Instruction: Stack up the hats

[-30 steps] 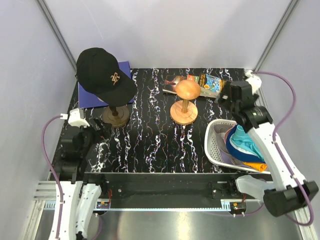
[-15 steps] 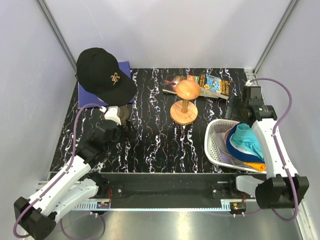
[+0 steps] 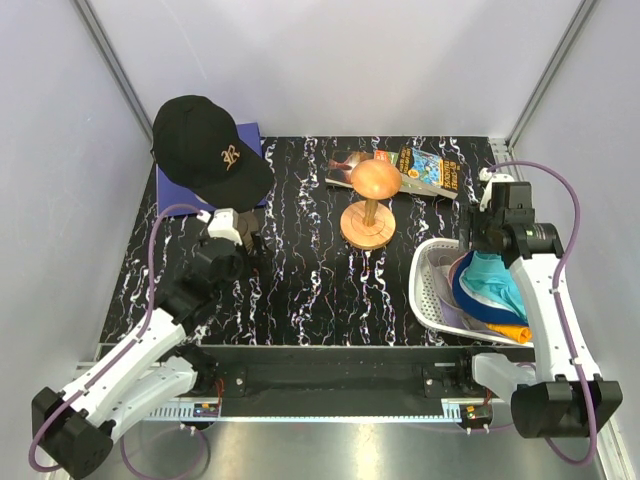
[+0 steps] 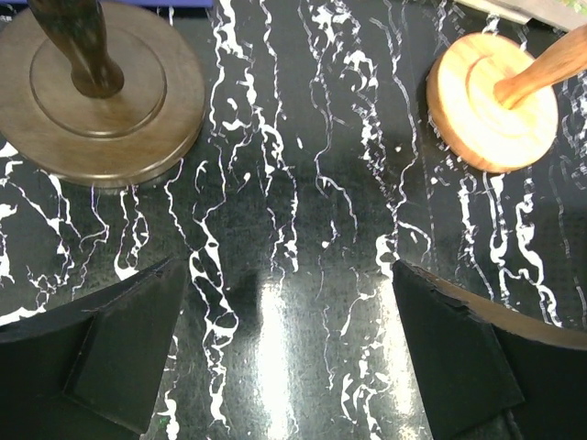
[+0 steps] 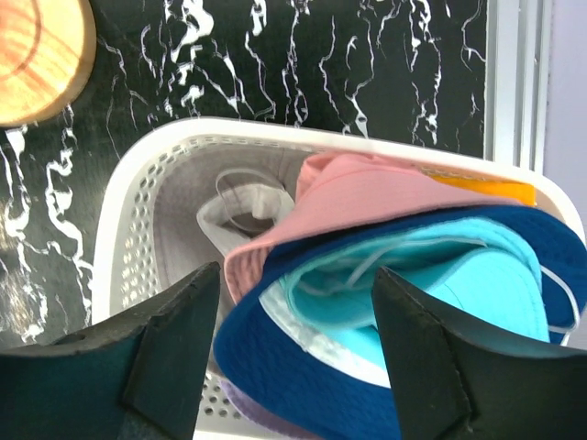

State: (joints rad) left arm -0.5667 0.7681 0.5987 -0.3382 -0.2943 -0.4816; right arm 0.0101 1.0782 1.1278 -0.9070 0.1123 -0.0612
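Right arm swings in from far side; right gripper (image 5: 293,284) now hovers over basket (image 5: 119,229), jaws apart but narrowing, nothing clamped. Teal hat (image 5: 477,284) and blue-and-white hat (image 5: 275,357) lie directly below, pink hat (image 5: 367,197) just beyond. Left arm unfolds forward; left gripper (image 4: 286,268) spread wide, empty, between dark stand (image 4: 101,101) ahead-left and light stand (image 4: 491,115) ahead-right. Black cap (image 3: 205,145) atop dark stand, beyond it. Likely first pick imminent; no stacking yet.

A robotics lab test booth: plain pale panels (image 3: 330,60) and aluminium posts (image 3: 112,65) are enclosing a black marbled table (image 3: 300,290), with a metal mounting rail (image 3: 330,412) running along its near edge.
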